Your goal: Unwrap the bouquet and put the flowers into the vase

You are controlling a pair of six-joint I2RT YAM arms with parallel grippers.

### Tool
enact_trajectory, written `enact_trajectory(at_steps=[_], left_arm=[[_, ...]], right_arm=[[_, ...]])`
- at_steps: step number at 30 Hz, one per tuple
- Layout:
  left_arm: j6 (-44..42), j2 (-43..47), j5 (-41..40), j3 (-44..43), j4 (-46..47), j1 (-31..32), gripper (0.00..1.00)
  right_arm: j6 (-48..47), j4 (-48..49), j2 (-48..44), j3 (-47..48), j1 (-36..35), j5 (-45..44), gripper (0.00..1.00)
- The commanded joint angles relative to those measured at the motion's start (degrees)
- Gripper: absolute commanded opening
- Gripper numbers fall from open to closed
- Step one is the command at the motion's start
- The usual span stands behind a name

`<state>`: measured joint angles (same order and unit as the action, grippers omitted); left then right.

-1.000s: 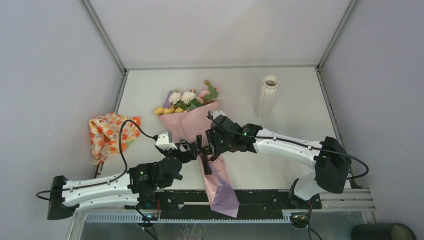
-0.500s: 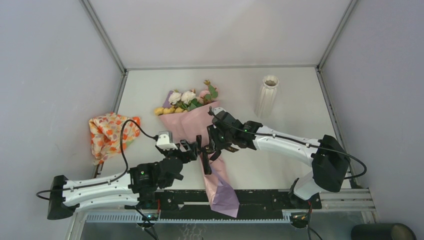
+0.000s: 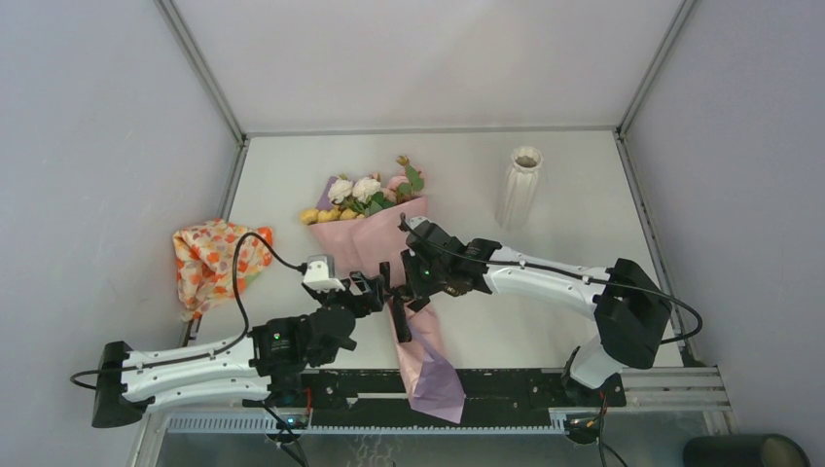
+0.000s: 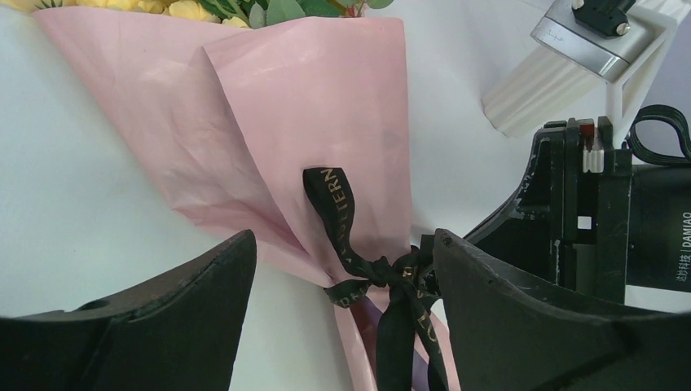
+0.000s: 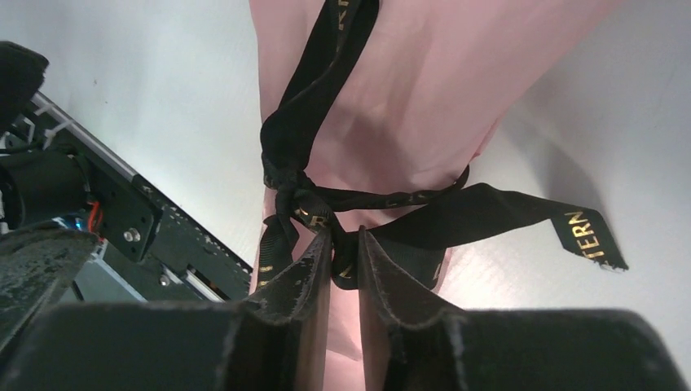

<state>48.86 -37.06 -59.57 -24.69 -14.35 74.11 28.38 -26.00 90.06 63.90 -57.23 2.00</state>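
**Q:** Where is the bouquet [image 3: 375, 238]?

**A:** It lies flat on the white bench [image 3: 467, 165], wrapped in a cone of pink paper. The flowers [image 3: 362, 195], cream, pink and yellow with green leaves, sit at its far end. Its narrow lilac tail points to the near edge of the bench. A black ribbon [image 4: 341, 213] with gold lettering is tied around the bouquet's waist, and its knot [image 5: 285, 191] is intact.

**Q:** What are the two arms doing?

**A:** Both meet at the bouquet's waist. The left claw [image 4: 344, 244] comes in from the bouquet's left and is spread wide. Its two dark fingers stand either side of the knot and touch nothing.

The right claw [image 5: 345, 240] comes in from the bouquet's right and is narrow. Its fingertips [image 5: 314, 265] flank a strand of ribbon just below the knot. I cannot tell whether they press on that strand.

**Q:** Where is the vase [image 3: 519, 187]?

**A:** The vase is white and ribbed. It stands upright to the right of the bouquet's flower end, well apart from it.

**Q:** Is there anything else?

**A:** An orange floral cloth [image 3: 209, 263] lies crumpled to the left of the bouquet, well apart from it.
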Motion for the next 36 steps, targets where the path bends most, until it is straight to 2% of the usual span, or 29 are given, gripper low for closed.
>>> enact_trajectory(at_steps=[1, 3, 8, 21, 36], left_arm=[[1.6, 0.6, -0.76, 0.23, 0.18, -0.3, 0.85], [1.74, 0.18, -0.89, 0.34, 0.37, -0.39, 0.85], [2.99, -1.84, -0.14, 0.0, 0.42, -1.72, 0.85], [1.83, -3.26, 8.68, 2.48, 7.06, -10.16, 0.85], [-0.05, -9.47, 14.73, 2.71, 13.6, -16.04, 0.85]], right_arm=[[1.23, 2.62, -1.12, 0.83, -0.34, -1.11, 0.2], [1.24, 2.62, -1.77, 0.81, -0.25, -1.6, 0.12], [1.36, 2.45, -3.92, 0.8, -0.21, -1.95, 0.0], [1.0, 1.05, -16.47, 1.27, -2.15, -1.57, 0.0], [-2.37, -2.55, -19.1, 8.25, -2.42, -1.41, 0.0]])
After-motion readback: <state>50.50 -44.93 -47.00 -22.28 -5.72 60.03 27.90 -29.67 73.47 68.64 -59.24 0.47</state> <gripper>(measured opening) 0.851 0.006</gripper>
